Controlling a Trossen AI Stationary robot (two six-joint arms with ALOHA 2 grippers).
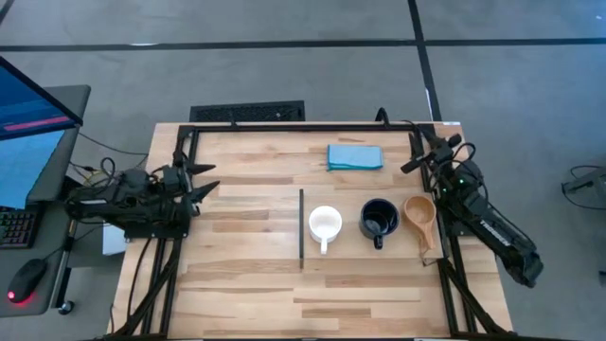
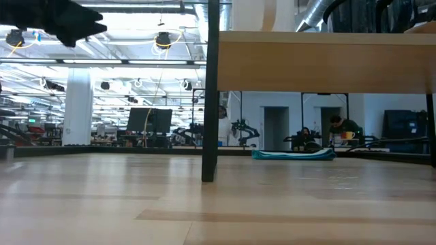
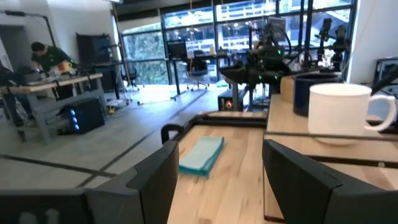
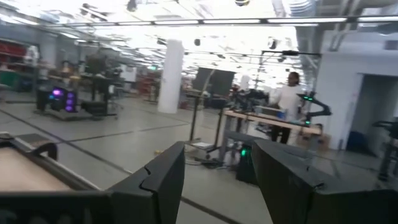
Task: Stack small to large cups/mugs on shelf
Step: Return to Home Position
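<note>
Three cups stand side by side on the raised pale-wood shelf (image 1: 352,254), whose black strip (image 1: 301,227) runs along its left edge. They are the white mug (image 1: 325,224), the glossy black mug (image 1: 379,220) and the tan wooden cup (image 1: 419,216). My left wrist view also shows the white mug (image 3: 339,113), the black mug (image 3: 310,93) and the wooden cup (image 3: 286,87). My left gripper (image 1: 210,180) hovers open at the table's left edge, pointing at the shelf. My right gripper (image 1: 417,156) is open near the far right corner, above the table and clear of the cups.
A folded blue cloth (image 1: 355,156) lies flat on the table beyond the shelf. In the low view the shelf (image 2: 327,62) stands on a black leg (image 2: 210,88) with open space under it. A black frame runs round the table's edges (image 1: 284,126). People work at desks in the room behind.
</note>
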